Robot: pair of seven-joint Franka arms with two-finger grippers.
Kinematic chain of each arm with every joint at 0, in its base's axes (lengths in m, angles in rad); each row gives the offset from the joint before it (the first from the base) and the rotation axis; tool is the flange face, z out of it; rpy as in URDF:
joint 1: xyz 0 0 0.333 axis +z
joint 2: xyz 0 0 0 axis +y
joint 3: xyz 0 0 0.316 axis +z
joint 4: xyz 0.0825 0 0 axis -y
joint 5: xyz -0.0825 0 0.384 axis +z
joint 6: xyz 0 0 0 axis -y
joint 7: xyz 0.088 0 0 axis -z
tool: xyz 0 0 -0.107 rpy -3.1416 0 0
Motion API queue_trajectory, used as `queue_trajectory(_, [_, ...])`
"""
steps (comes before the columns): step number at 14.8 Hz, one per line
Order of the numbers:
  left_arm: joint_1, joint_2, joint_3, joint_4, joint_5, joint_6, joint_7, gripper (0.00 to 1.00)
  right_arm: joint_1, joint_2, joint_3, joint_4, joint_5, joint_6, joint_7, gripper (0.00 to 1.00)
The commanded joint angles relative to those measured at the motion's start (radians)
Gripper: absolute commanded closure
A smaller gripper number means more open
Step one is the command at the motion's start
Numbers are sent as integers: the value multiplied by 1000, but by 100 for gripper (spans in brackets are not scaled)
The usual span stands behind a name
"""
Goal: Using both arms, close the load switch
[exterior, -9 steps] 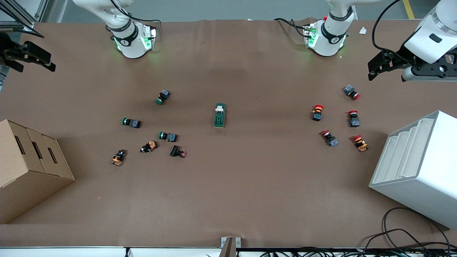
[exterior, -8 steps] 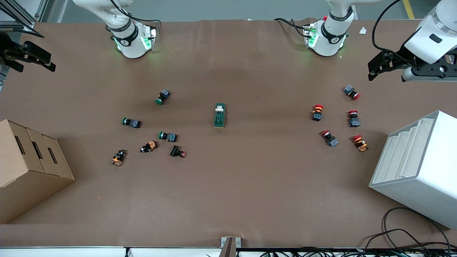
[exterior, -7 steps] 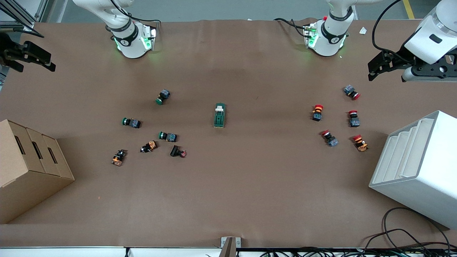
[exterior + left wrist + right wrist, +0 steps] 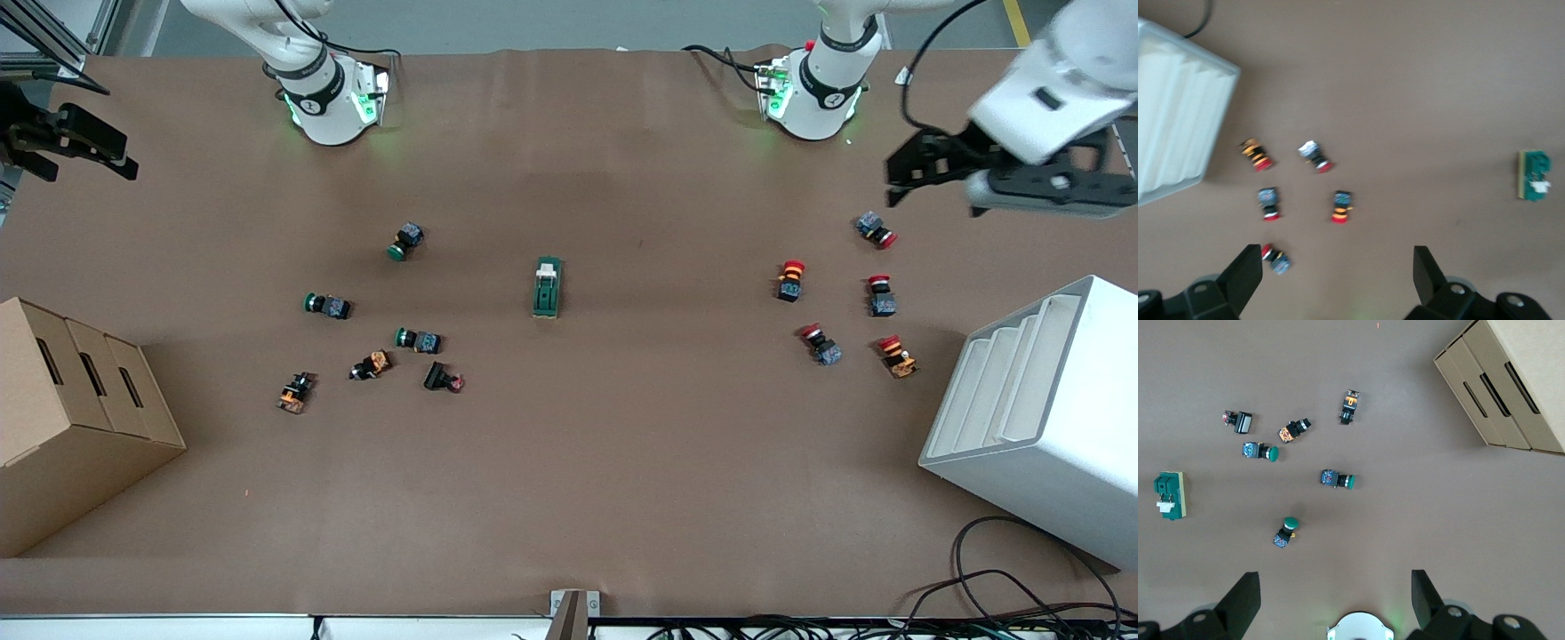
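- We count one load switch (image 4: 548, 288), five red buttons (image 4: 838, 298), six green and black buttons (image 4: 373, 320), one cardboard box (image 4: 71, 418), one white rack (image 4: 1040, 409).
- Switch lies mid-worktop (image 4: 569, 498), long axis toward the bases, cream lever at that end, bare worktop all round it.
- Left pincer (image 4: 898, 173) over the red buttons, fingers apart.
- Right pincer (image 4: 116, 160) at the worktop edge above the box, fingers apart.

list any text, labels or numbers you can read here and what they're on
None can be read.
Black band on the right arm's base: a small white mark, too small to read.
Black band on the left arm's base: a similar mark, also illegible.
Load switch, cardboard box and white rack: no visible print.
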Motion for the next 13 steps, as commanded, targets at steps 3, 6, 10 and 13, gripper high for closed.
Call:
queue_trajectory(3, [-173, 86, -34, 78, -1, -20, -348, 0, 3, -22, 14, -22, -39, 20, 2, 0])
queue_trajectory(6, [-322, 134, -36, 61, 5, 81, -502, 0, 3, -22, 13, -21, -37, 20, 3, 0])
queue_trajectory(10, [-481, 209, -39, 64, 126, 131, -792, 0, 3, -22, 8, -22, -23, 22, 6, 0])
queue_trajectory(13, [-576, 263, -36, 61, 144, 174, -957, 0, 1, -22, 8, -22, -3, 20, 6, 0])
